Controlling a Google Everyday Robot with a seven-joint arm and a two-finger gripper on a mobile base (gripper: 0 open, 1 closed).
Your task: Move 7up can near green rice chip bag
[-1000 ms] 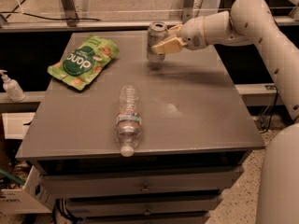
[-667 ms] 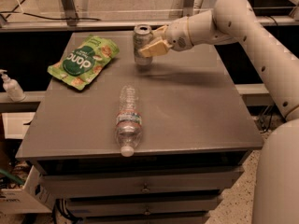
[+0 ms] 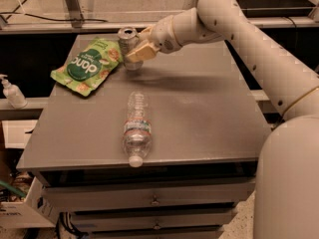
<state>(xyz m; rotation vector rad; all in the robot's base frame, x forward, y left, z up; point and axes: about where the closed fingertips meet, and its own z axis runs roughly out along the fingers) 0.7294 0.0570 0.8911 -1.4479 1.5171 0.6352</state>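
Tabletop [image 3: 209, 108]: 7up can [image 3: 125, 40] gripped in end effector [image 3: 131, 53], beside bag [image 3: 84, 66].

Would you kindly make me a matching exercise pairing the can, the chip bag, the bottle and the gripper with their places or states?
1. 7up can
2. green rice chip bag
3. water bottle
4. gripper

A. lying on its side near the front edge of the table
B. flat at the far left corner
C. upright between two fingers
D. shut on a drink, reaching in from the right

Pairs: 1-C, 2-B, 3-A, 4-D.
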